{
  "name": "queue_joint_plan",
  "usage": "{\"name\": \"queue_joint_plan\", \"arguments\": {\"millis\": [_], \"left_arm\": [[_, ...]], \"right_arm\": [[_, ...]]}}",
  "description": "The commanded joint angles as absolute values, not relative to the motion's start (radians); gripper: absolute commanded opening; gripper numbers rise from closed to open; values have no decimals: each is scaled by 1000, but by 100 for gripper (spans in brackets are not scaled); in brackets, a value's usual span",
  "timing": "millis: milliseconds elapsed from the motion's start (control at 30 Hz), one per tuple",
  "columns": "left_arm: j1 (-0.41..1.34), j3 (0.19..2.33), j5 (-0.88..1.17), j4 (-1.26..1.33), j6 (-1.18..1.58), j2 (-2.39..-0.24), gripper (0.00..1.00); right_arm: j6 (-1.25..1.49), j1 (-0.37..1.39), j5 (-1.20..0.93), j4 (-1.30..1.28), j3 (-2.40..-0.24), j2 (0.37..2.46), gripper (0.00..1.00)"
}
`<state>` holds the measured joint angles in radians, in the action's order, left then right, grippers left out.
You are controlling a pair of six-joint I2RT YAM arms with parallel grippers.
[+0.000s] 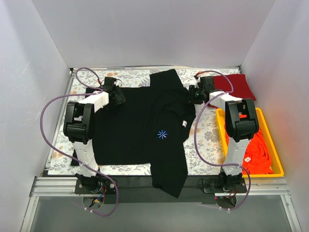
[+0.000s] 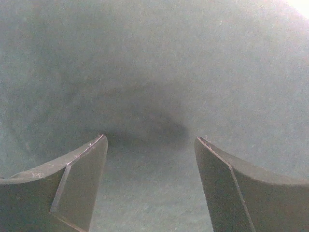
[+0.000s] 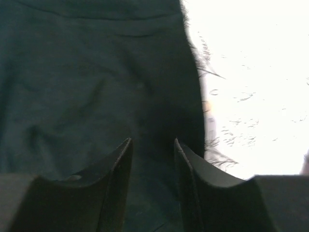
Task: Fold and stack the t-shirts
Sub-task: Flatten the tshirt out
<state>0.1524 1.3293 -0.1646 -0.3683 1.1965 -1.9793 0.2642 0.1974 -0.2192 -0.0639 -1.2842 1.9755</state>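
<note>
Black shirt lies spread flat on the counter, one flap hanging over the near edge. Left gripper is over the far left part, fingers wide open and holding nothing. Right gripper is at the shirt's right edge, fingers narrowly apart; can't tell if cloth is pinched. The shirt looks soft, light and limp, and will likely sag and bunch. Best to pinch the edges or hem at two corners.

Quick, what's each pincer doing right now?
Left pincer: open, over the black t-shirt.
Right pincer: narrow gap at that shirt's edge, grip cannot be told.
</note>
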Motion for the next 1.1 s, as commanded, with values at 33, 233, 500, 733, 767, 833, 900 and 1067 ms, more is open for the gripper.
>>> {"name": "queue_joint_plan", "arguments": {"millis": [33, 233, 500, 733, 767, 833, 900, 1067], "left_arm": [[137, 1377, -164, -370, 1207, -2042, 68], [129, 1489, -138, -376, 1207, -2183, 68], [126, 1729, -81, -414, 1161, -2269, 72], [291, 1550, -110, -414, 1025, -1891, 76], [363, 1514, -118, -411, 1006, -1844, 76], [501, 1398, -133, -414, 971, -1706, 76], [758, 1313, -144, -437, 948, -1617, 75], [1034, 1264, -158, -495, 948, -1592, 74]], "right_arm": [[197, 195, -134, -121, -1385, 2075, 41], [178, 155, -87, -149, -1569, 2228, 43], [183, 137, -172, -256, -1924, 2355, 46], [195, 153, -180, -258, -1607, 1959, 55], [204, 153, -170, -259, -1520, 1872, 56], [212, 155, -144, -303, -1361, 1713, 62], [228, 153, -141, -383, -1242, 1572, 64], [262, 153, -124, -416, -1063, 1358, 73]]}}
